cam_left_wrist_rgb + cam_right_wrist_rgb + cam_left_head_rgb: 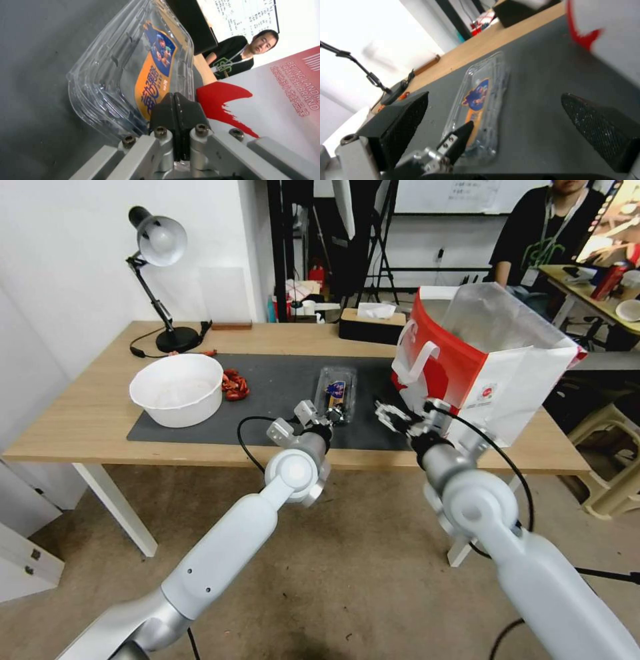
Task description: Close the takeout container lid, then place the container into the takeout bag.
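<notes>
Container [335, 392] flat on dark mat [200, 427] mid-tabletop, takeout container lid [133, 75] down. Left gripper [175, 100] at its near end, pads pressed together. Right gripper [500, 120] beside it, 2 fingers spread wide. Takeout bag [493, 373] upright at right edge.

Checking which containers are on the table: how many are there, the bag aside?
2. The white bowl stands on the dark mat's left end; the clear clamshell container lies mid-mat, left of the takeout bag. The bag may hide others.
</notes>
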Controlling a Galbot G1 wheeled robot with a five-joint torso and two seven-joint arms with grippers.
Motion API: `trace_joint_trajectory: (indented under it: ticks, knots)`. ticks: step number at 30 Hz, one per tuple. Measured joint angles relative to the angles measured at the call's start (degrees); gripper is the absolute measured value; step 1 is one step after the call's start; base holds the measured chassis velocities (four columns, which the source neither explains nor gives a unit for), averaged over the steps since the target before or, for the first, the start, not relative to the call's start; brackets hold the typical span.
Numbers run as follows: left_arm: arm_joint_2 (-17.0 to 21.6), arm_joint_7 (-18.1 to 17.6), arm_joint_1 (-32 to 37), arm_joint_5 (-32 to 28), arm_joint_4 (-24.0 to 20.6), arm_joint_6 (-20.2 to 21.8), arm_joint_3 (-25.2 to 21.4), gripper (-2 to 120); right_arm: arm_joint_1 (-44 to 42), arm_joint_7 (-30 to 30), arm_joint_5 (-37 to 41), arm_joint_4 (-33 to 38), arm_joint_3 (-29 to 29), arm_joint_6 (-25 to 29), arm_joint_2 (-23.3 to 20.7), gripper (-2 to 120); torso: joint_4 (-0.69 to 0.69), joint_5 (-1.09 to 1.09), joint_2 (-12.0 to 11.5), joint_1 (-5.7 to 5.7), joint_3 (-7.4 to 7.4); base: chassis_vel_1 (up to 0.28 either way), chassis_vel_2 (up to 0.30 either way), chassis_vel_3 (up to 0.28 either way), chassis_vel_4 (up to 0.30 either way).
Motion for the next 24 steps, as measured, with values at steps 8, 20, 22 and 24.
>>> trace_joint_trajectory:
  ticks: [8,20,22,24]
  knots:
    - [0.26,0.03,-0.08,0.16,0.14,-0.05,0.05,0,7.4,0.17,2.05,-9.21,-4.6,0.0,3.34,99,0.0,0.0,0.0,0.0,0.0,0.0,0.0,0.0,0.0]
    - [0.41,0.06,0.14,0.39,0.1,-0.1,0.2,0,9.96,-0.26,2.0,-15.07,-6.45,-0.21,6.17,79,0.0,0.0,0.01,-0.01,-0.01,0.0,0.0,0.0,0.0]
    - [0.44,0.07,0.15,0.41,0.05,-0.12,0.24,0,10.14,-0.47,1.71,-16.23,-6.77,-0.24,6.72,73,-0.01,0.0,0.01,-0.01,-0.01,0.0,0.0,0.0,0.0]
    - [0.46,0.07,0.13,0.42,0.03,-0.12,0.25,0,10.3,-0.63,1.54,-16.93,-6.94,-0.24,7.13,73,0.0,0.0,0.01,-0.01,-0.01,0.0,0.0,0.0,0.0]
